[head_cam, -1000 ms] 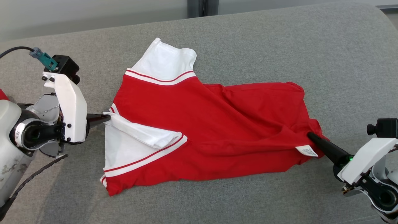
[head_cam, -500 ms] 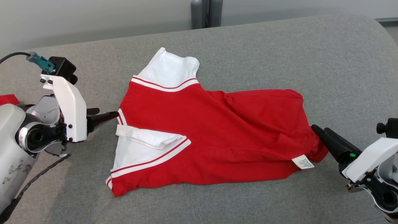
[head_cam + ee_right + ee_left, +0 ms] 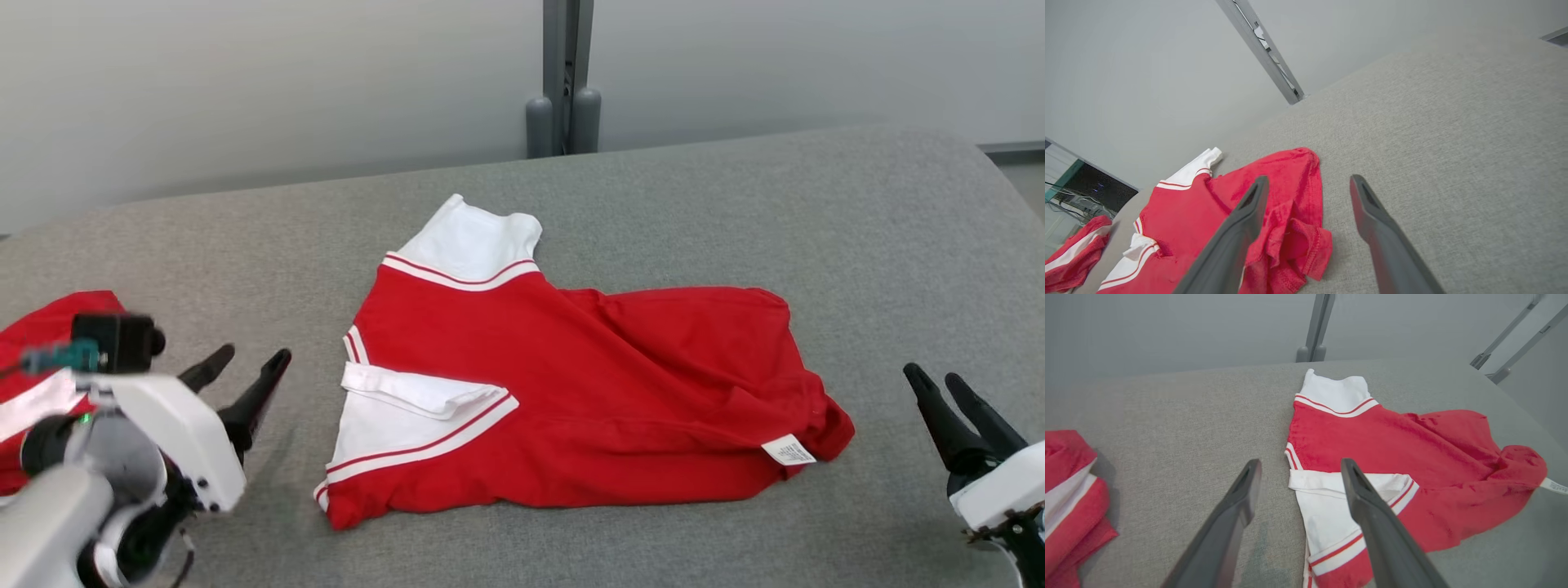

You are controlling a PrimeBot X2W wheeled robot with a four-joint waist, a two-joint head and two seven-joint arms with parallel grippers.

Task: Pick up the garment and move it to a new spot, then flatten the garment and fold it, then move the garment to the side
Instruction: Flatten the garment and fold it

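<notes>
Nearest the robot, the left gripper (image 3: pixel 253 355) hangs low at the left with its two dark fingers spread wide and nothing between them. The right gripper (image 3: pixel 931 374) at the far right is likewise parted and empty. Both stand clear of the cloth, with a strip of bare grey padded surface (image 3: pixel 735 204) between the tips and the nearest cloth edge.

Between them lies the garment (image 3: pixel 588 384), a red shirt with white sleeves, spread on the surface with its long axis running left to right. Its shoulder end faces the left gripper. A white sleeve (image 3: pixel 412 390) is folded back over the body there, and in the left wrist view that sleeve sits ahead of the fingers, slightly to their right. Its hem end faces the right gripper, bunched and rumpled, with a small care label (image 3: pixel 788 450) sticking out at the near corner. In the right wrist view the hem lies ahead and to the left of the fingers.

Each arm looks about equally close to its own end, so I judge that neither has a clear advantage. Flattening would call for both to reach inward along that axis.

Further back, the second sleeve (image 3: pixel 478 245) points toward the far edge. Off to the left, well apart, a red-and-white bundle (image 3: pixel 49 327) of cloth lies heaped. Beyond the surface a grey post (image 3: pixel 563 82) stands against the wall (image 3: pixel 245 98)
</notes>
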